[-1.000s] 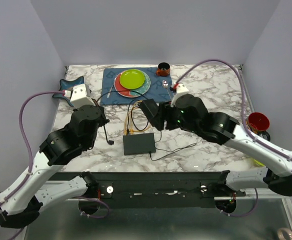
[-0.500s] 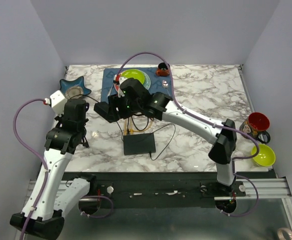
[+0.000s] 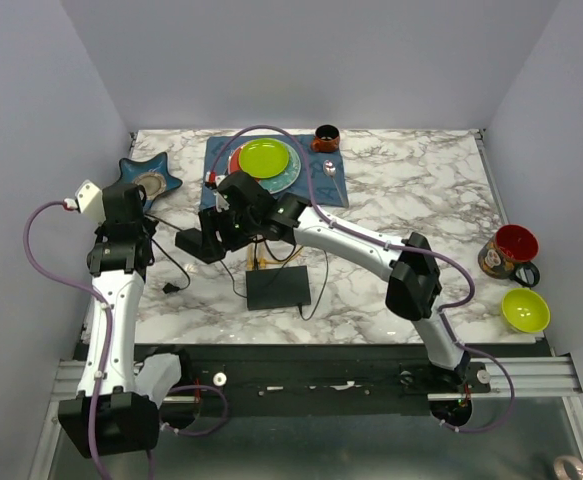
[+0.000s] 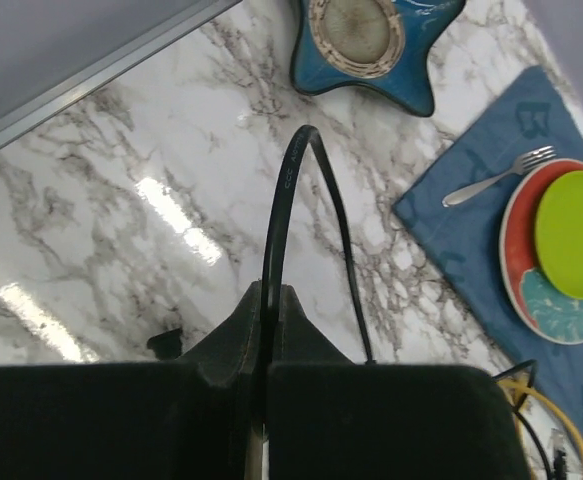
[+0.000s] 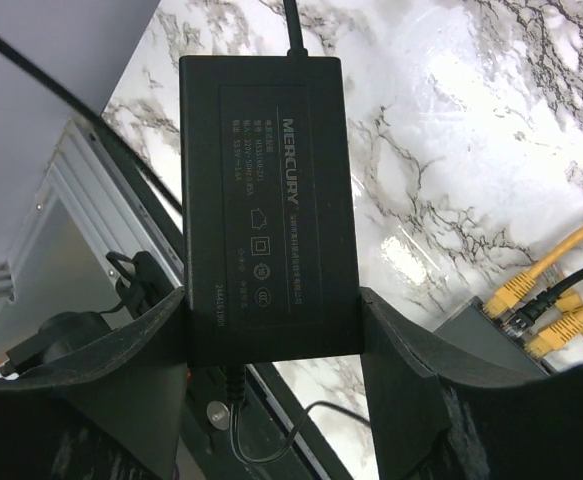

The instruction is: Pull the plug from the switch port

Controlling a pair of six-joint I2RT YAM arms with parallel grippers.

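Both arms rise from their bases at the near edge of the marble table (image 3: 421, 190). The left arm stands almost straight up along its own side, with the wrist bent over the table's left margin. The left gripper (image 4: 268, 305) has its fingers pressed together on a thin black cord (image 4: 277, 200), which arches up out of the grip and drops back down beside it. The right arm folds at an elbow over the near right part of the table and stretches far across to the left, so the right gripper (image 5: 271, 325) sits left of centre. Its jaws are spread wide and clamped across the width of the black power brick (image 5: 261, 150) near one end, label side toward the wrist camera. The switch (image 3: 278, 288) lies flat near the middle of the table, just near and right of that gripper and touched by neither one. Yellow cables (image 3: 259, 240) run into the sockets on its far edge. From the right wrist only one corner of it shows, with yellow plugs (image 5: 516, 290) and a dark cable between them seated there. A small dark piece (image 3: 171, 288) on a cord lies close to the left arm, too small to make out. From overhead the fingers of both grippers are masked by the arms' own bodies. Farther back lie a blue star-shaped dish (image 3: 146, 182), a blue placemat (image 3: 321, 185) bearing a green plate (image 3: 263, 157), and a brown cup (image 3: 325, 137).
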